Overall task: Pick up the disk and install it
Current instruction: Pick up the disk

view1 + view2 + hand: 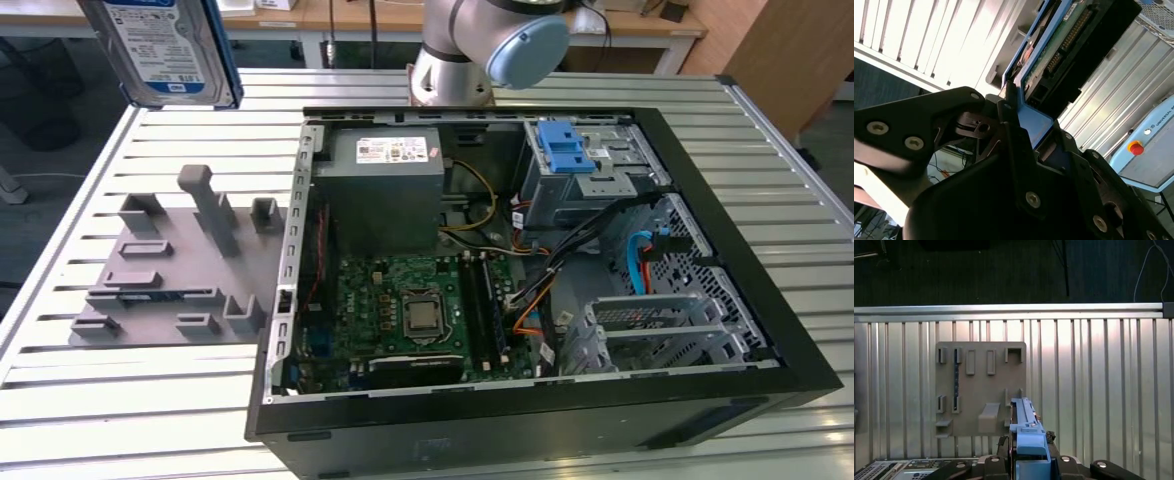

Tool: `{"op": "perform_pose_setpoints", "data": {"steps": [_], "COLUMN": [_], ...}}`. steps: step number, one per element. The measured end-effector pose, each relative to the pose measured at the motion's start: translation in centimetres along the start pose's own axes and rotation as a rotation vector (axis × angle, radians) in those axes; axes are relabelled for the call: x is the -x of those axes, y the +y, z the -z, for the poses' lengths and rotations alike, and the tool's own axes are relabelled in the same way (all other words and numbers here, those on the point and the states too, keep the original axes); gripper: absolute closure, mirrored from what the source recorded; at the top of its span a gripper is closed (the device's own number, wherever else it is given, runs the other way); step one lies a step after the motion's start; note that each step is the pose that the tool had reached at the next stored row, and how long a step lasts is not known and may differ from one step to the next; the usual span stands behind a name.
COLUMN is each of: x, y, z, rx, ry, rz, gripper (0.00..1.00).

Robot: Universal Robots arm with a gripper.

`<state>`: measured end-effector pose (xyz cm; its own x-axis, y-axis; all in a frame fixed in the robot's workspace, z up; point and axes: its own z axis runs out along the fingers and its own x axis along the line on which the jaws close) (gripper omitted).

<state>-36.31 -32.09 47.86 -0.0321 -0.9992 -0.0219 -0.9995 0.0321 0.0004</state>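
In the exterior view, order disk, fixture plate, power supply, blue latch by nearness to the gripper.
1. disk, held in the gripper, exterior view's left.
2. fixture plate, below it.
3. power supply, inside the case.
4. blue latch, farther toward that view's right.

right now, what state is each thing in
disk: lifted above the table, held on edge, not yet in the case
gripper: shut on the disk
computer case: lying flat, side open, internals exposed
grey fixture plate: flat on the table, beside the case
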Motion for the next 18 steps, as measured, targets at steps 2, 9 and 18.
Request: {"op": "perform_pose_setpoints", "data": {"steps": [2, 9, 18], "x": [-0.13, -2.87, -3.68], "y": [-0.02, -0.09, -3.27], "z": [0.0, -0.02, -0.02], "rx": [0.0, 0.0, 0.0001], "ry": [0.0, 0.0001, 0.0001], "rz": [0.0, 0.0, 0.0], "gripper": [0.64, 0.64, 0.64]}}
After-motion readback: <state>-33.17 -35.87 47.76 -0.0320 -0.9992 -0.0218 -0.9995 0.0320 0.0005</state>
